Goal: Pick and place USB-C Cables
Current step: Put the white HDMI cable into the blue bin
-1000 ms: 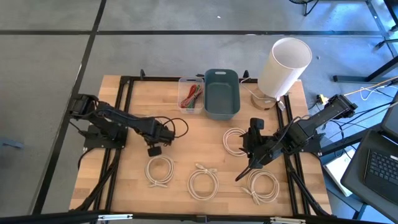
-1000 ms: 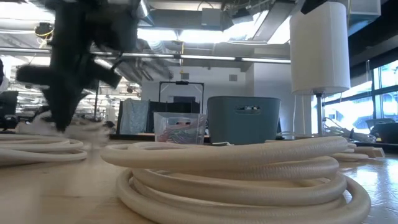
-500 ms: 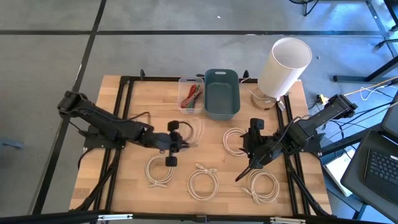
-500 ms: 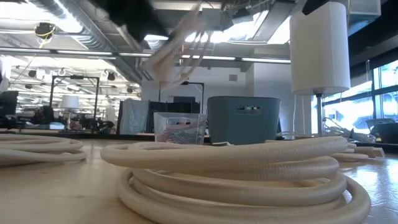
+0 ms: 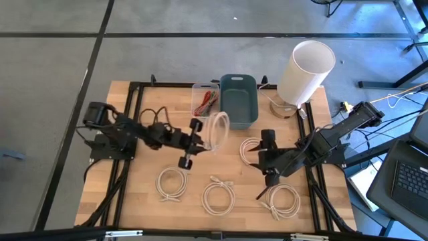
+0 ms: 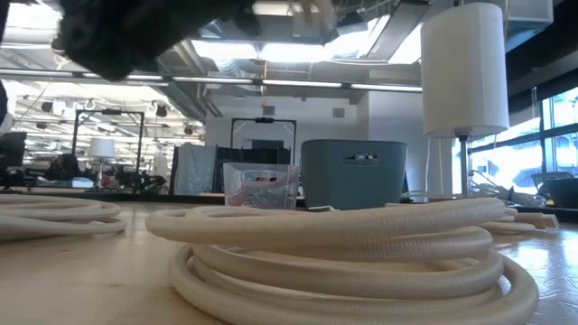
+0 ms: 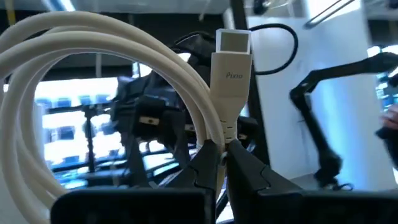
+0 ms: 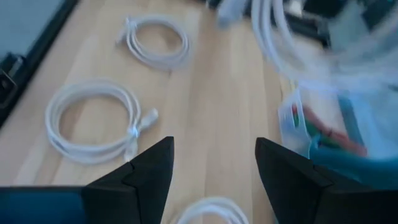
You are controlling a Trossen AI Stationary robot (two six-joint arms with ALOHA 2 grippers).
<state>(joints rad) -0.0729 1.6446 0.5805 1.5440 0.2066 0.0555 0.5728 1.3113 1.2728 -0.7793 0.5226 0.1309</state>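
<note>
My left gripper (image 5: 202, 131) is shut on a cream-white cable coil (image 5: 218, 129), held in the air just near of the clear box (image 5: 206, 102) and the grey-blue bin (image 5: 239, 100). In the left wrist view the coil (image 7: 93, 62) loops past the fingers, and its plug (image 7: 233, 43) stands up. My right gripper (image 5: 266, 161) is open and empty, high over another coil (image 5: 251, 150) that lies flat on the table. Three more coils (image 5: 172, 183) (image 5: 219, 197) (image 5: 282, 199) lie flat along the near side. My left gripper pinches several strands of the coil (image 7: 219, 134) between its two fingers (image 7: 200, 167), just below the plug's sleeve. The fingers reach about level from the table's left side. The coil is lifted clear of the table, its loop standing beyond the fingertips.
The clear box holds red and green tied bundles (image 8: 317, 130). A tall white cylinder lamp (image 5: 305, 72) stands at the far right corner. Black frame rails (image 5: 134, 94) run along the table's sides. Bare wood lies between the coils at the table's middle (image 5: 214, 164).
My left gripper has risen from the table's left middle, carrying the coil clear of the wood, and has gone toward the right and far edges, up to the box and bin. My right gripper has shifted slightly toward the left and turned.
</note>
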